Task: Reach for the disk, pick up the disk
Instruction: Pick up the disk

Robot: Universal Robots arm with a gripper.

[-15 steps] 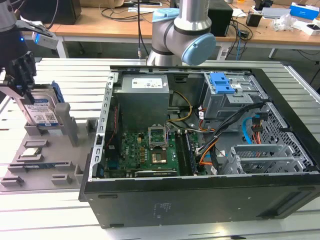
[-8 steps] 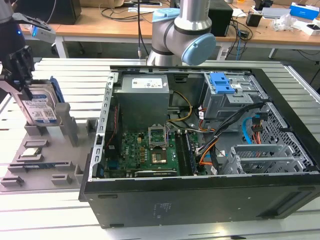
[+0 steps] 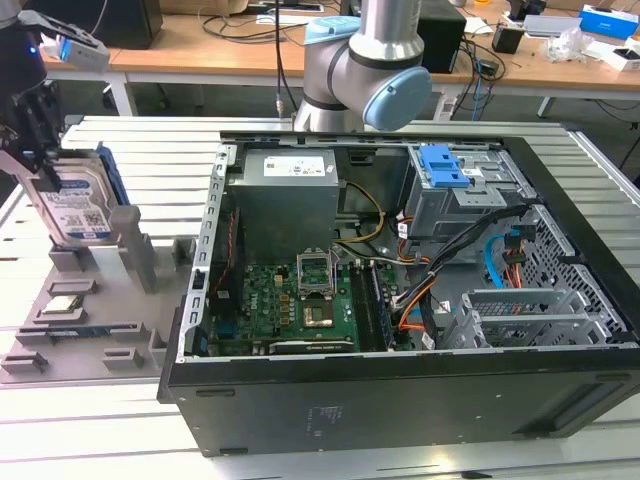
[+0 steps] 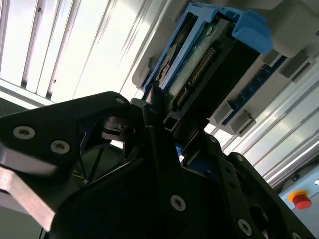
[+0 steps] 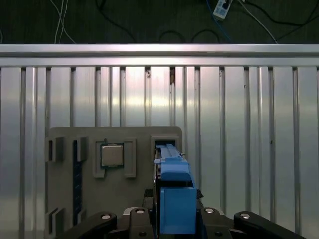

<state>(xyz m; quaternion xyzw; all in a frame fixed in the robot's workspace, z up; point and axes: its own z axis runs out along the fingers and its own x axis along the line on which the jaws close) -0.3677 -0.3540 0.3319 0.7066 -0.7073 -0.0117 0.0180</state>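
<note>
While upright at far end of grey tray [image 3: 95, 290], exterior view's left: disk [image 3: 78, 210] w/ blue bracket. Free room above + toward slatted table [image 3: 60, 420]. Grey post [image 3: 135, 250] just beside; chip [image 3: 62, 305] near; PC case [image 3: 400, 400] well apart. Gripper [image 3: 45, 160] from above, closed on disk, both sides.

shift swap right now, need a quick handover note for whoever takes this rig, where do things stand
Gripper: down over the top edge of the disk, at the exterior view's left. It is clamped on the disk.
Disk: upright on edge at the grey fixture, beside the open computer case. In the first wrist view its blue bracket lies in line with the gripper.
Done: the reach; the gripper is at the disk.
Left: the pickup is not shown as done, since the disk is not clearly off the fixture.
</note>
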